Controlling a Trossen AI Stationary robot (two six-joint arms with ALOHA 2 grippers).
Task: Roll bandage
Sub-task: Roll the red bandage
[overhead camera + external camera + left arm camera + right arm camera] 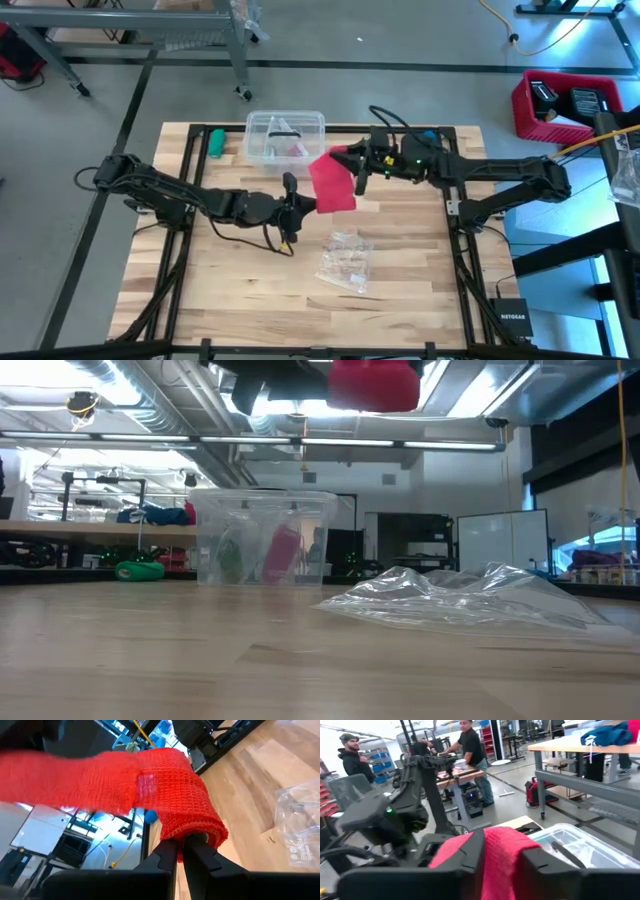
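Far left of the table (200, 300), at the back edge: a green roll (215, 143) lies on the wood.

Left arm reaches in from the left side toward table centre. The left gripper (293, 208) is held above the surface, fingers (167, 857) pinched together on the lower end of the bandage (332, 180). In the left wrist view the red mesh is folded over the fingertips in a thick loop, and a flat band of it runs off sideways.

Bandage: red, off the table, hanging as a broad strip between the two grippers, above the centre-back of the table. From table height only a red bunch shows at the top edge.

Behind it, a clear plastic box (285, 136) sits at the back edge, something green and something pink inside.

In front of the bandage, a crumpled clear wrapper (345, 260) lies on the wood, well apart from both grippers.

Right arm comes in from the right. The right gripper (357, 167) is at the bandage's upper end; cloth lies between its fingers (470, 852), which stand slightly apart, cloth touching both.

Two people stand at benches in the room beyond.
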